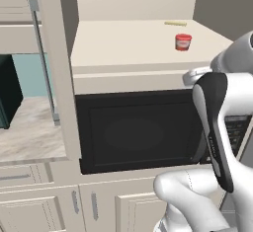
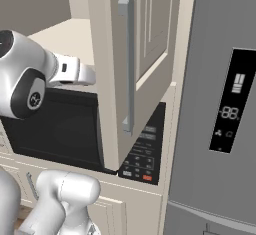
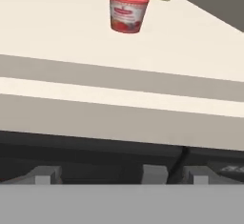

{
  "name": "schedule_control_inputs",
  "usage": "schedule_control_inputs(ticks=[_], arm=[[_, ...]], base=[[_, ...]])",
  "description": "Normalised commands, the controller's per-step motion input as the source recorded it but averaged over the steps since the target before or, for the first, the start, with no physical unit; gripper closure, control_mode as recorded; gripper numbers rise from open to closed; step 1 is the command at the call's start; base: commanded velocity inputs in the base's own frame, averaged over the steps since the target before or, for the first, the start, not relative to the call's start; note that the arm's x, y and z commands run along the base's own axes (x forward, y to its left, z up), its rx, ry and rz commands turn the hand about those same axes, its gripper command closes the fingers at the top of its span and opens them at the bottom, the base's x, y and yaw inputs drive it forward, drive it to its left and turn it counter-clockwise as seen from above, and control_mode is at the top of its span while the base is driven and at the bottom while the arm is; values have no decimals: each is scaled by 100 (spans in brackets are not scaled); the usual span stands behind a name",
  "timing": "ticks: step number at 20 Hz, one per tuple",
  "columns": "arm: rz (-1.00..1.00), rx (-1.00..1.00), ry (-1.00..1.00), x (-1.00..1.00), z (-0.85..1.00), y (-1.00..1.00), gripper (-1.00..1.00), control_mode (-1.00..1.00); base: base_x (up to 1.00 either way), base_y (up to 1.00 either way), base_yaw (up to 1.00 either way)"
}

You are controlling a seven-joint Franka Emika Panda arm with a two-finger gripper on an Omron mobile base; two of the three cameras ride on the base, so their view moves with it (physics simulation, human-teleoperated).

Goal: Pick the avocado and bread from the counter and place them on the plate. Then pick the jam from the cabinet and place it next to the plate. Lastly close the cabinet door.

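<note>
Red-topped jam (image 3: 127, 11) upright on cabinet (image 3: 62, 32) shelf, well beyond the spread, empty fingers (image 3: 44, 176).

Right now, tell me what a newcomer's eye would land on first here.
The red-topped jam jar stands on the pale shelf inside the open cabinet, above the black microwave. The tall cream cabinet door hangs open at the right, beside the grey refrigerator.

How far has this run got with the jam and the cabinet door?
The avocado and bread stage can't be judged from these views. In hand: the open claw points at the jam, which stands on the cabinet shelf, not yet gripped. Left: carry the jam down beside the plate, then shut the open door.
</note>
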Motion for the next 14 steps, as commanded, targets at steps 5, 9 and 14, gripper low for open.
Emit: schedule_control_inputs(ticks=[5, 9, 14], arm=[[0, 3, -15, 8, 5, 0, -100, -100], [0, 3, -7, 0, 29, 0, -100, -100], [0, 3, -3, 0, 49, 0, -100, -100]], base=[[0, 0, 0], [0, 0, 0], [0, 0, 0]])
